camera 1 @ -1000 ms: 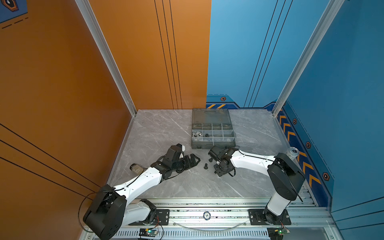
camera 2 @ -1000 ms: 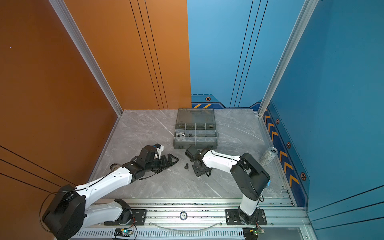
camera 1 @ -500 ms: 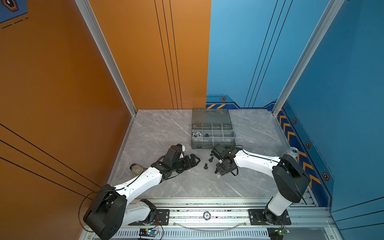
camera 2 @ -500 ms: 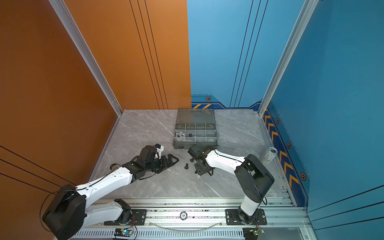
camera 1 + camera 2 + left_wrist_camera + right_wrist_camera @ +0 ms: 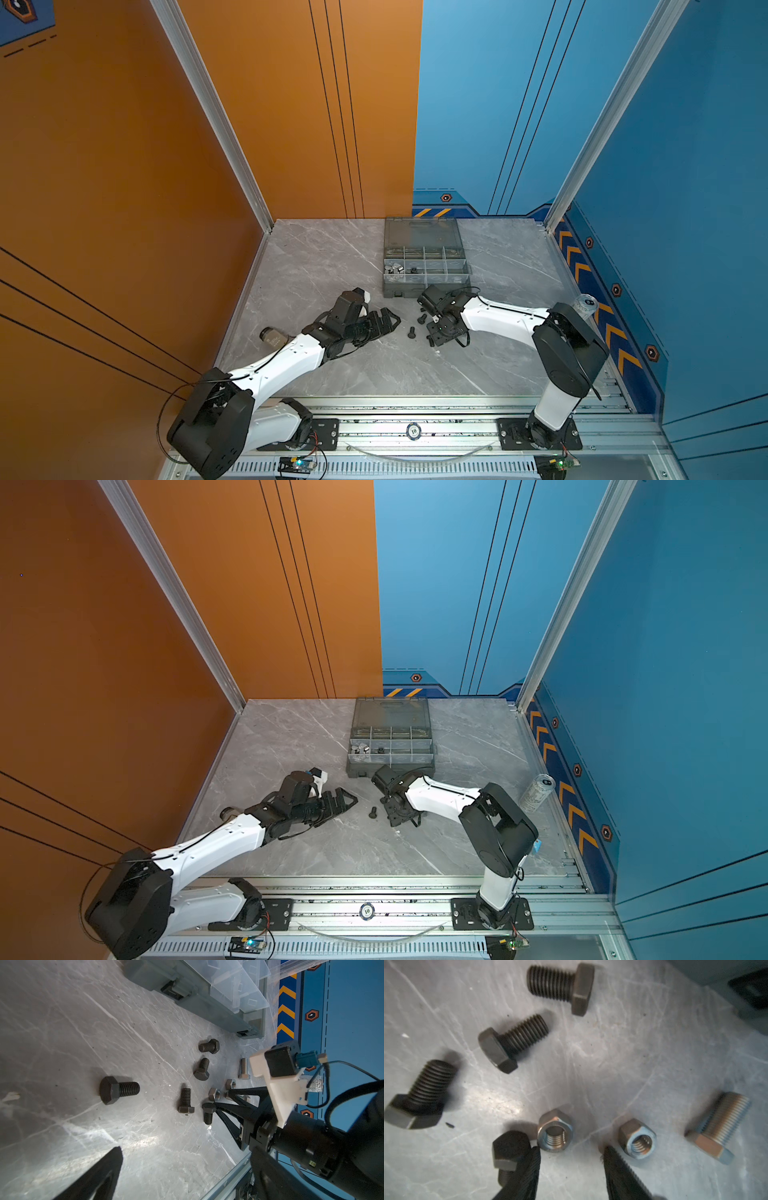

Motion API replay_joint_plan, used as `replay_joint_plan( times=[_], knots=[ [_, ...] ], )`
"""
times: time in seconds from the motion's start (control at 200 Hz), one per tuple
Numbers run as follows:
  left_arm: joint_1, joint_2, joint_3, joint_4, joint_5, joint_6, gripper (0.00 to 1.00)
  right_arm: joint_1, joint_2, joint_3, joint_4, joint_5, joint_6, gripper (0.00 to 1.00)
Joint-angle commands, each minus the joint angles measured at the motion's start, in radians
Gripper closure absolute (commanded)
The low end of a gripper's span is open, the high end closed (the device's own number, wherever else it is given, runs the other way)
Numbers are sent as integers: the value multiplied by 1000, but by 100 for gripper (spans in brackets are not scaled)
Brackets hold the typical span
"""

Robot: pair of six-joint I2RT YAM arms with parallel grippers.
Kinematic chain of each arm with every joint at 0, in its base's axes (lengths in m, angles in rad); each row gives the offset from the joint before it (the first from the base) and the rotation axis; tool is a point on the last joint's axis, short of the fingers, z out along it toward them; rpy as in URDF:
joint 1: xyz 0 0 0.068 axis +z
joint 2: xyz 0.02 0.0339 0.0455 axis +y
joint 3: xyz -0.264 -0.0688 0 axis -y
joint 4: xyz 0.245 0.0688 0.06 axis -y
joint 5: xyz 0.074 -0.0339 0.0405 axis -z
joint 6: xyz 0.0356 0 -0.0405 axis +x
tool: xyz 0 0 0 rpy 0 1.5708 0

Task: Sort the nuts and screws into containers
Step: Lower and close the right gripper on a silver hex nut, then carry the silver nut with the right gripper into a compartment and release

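Right hand (image 5: 571, 1154) is down low over the grey marble-patterned desk (image 5: 623, 1053), ribbed black fingers (image 5: 529, 1169) apart with only bare stone in the gap, gripping nothing. One fingertip covers much of a matte black hex-head bolt (image 5: 508, 1150), its shank nearly all hidden. Just past the tips sit two shiny silver hex nuts (image 5: 555, 1130), threads glinting inside, the second nut (image 5: 637, 1138) right beside the other finger. Off to the side lies a longer silver hex-head bolt (image 5: 716, 1126), a bit blurred. Three more black bolts (image 5: 508, 1047) with coarse threads lie scattered beyond. From the left wrist view, a silver piece (image 5: 229, 1096) sits under the right hand's struts, too covered to name. Left hand (image 5: 392, 322) is spread wide and empty, low over the desk; its wrist view catches both black fingers. A lone black bolt (image 5: 412, 331) lies between the two hands. Behind the right hand stands the smoky grey translucent plastic organizer box (image 5: 401, 287), lid (image 5: 422, 232) open. Silver pieces (image 5: 394, 268) are heaped in its near left compartment, and a dark speck (image 5: 413, 270) next door is too small to identify. A silver drink can (image 5: 538, 791) stands by the blue wall.
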Motion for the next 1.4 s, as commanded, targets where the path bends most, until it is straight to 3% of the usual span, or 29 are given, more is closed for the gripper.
replay_joint_plan(
  times=[0.0,0.345,0.791,1.141,1.392],
  knots=[
    [-8,7,5,-17,2,3,2,-6,34,-5,5,-39,-9,49],
    [-9,7,2,-16,0,2,2,-10,65,-2,29,-52,-14,50],
    [-6,-4,-4,-21,-2,0,2,-20,91,-15,52,-67,-10,60],
    [-4,-12,-7,-27,-4,2,2,-24,70,-42,52,-73,10,74],
    [-5,-13,-11,-23,-1,1,2,-41,15,-46,48,-87,20,97]
  ],
)
